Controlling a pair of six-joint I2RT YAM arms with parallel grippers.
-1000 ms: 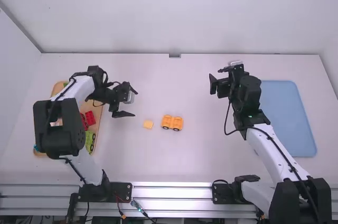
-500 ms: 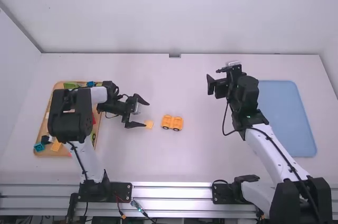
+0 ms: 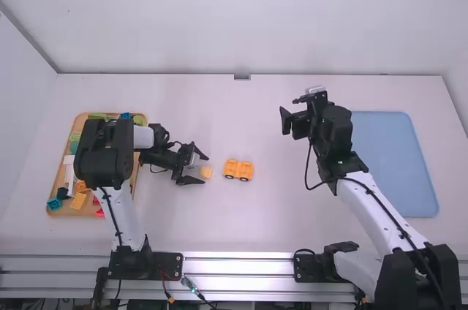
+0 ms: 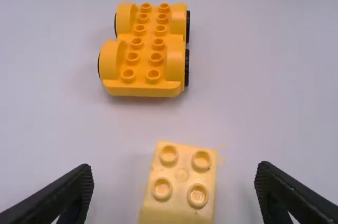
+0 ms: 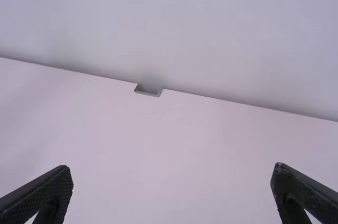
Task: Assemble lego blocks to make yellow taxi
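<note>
The square plastic block [image 4: 181,175] is pale yellow, the wheeled plastic car base [image 4: 146,49] orange-yellow with black tyres [image 4: 187,67], the rectangular tray [image 3: 395,164] at right light blue.

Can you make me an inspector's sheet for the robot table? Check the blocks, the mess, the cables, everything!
Surface: white table, looks flat.
Job's things: yellow wheeled base and small yellow block, apart.
Clutter: wooden tray holding coloured blocks at the left; blue panel at the right.
Left gripper: at the small block, jaws open, gaps on both sides.
Right gripper: jaws open, nothing seen between them.
Cables: black cables along both arms.
Surroundings: white walls; people, nothing seen.
</note>
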